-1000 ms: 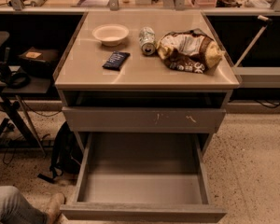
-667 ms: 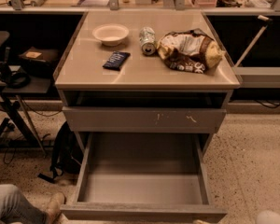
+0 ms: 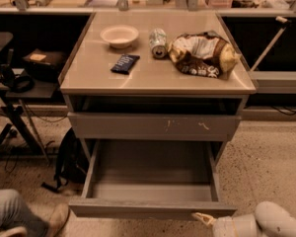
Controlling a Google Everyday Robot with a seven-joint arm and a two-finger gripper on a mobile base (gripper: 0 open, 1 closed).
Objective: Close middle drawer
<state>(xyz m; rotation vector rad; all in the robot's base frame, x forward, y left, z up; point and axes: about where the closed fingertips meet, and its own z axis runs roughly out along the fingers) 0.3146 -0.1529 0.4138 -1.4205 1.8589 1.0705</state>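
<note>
The middle drawer (image 3: pixel 153 169) is pulled far out of the cabinet, low in the camera view. It is a wide, deep box with a smooth grey inside that holds nothing, and its plain front panel (image 3: pixel 148 209) faces me. My gripper (image 3: pixel 205 219) is at the bottom right, just below the right end of that front panel, at the end of the white arm (image 3: pixel 278 221). I cannot tell whether it touches the panel.
Above is a drawer front with pale scratch marks (image 3: pixel 187 126). The cabinet top (image 3: pixel 89 75) bears a bowl (image 3: pixel 119 35), a can (image 3: pixel 158 42), a dark packet (image 3: pixel 125 63) and a chip bag (image 3: pixel 202 53). A person's leg and shoe (image 3: pixel 19 214) are at bottom left, with a black bag (image 3: pixel 69 159) beside the cabinet.
My white arm and gripper have come into view at the bottom right, up to the drawer's front panel. The panel now sits a little closer to the cabinet.
</note>
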